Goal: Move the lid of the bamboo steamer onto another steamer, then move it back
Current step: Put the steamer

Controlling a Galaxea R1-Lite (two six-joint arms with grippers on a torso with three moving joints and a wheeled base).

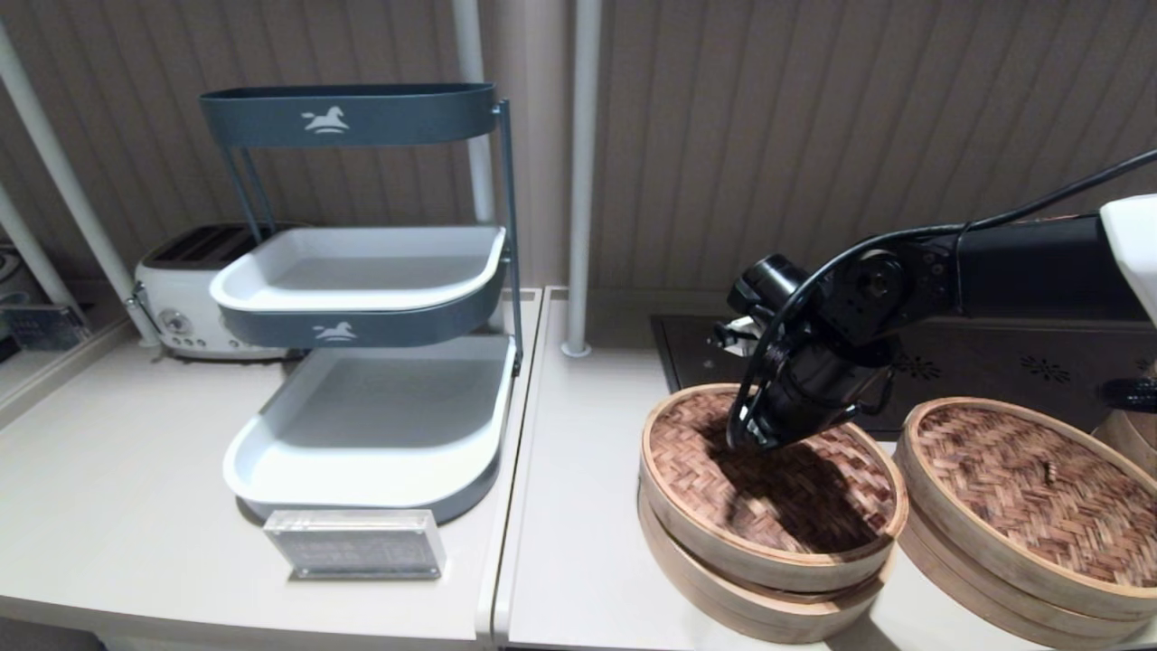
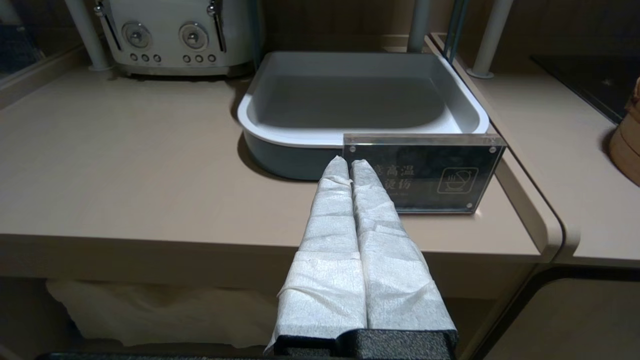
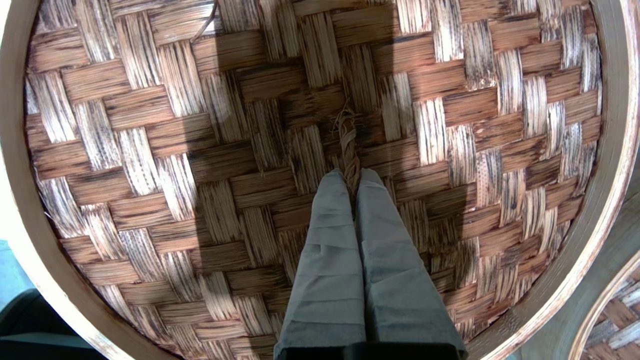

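Note:
The bamboo steamer lid (image 1: 723, 452) (image 3: 165, 165), reddish herringbone weave in a pale rim, lies askew over its steamer base (image 1: 723, 592) at the near right of the counter. My right gripper (image 3: 350, 174) reaches down onto the middle of the lid, shut on the twisted knot (image 3: 348, 135) at its centre. Whether the lid is lifted off the base I cannot tell. The other steamer (image 1: 994, 579) stands just to the right, under its own browner mottled lid (image 1: 1039, 488). My left gripper (image 2: 348, 162) is parked before the counter's front edge, shut on nothing.
A three-tier tray rack (image 1: 380, 362) and a toaster (image 1: 181, 298) stand at the left. A clear acrylic sign (image 1: 357, 542) (image 2: 425, 175) sits before the rack. A dark mat (image 1: 994, 362) lies behind the steamers, and a white pole (image 1: 578, 181) rises at the back.

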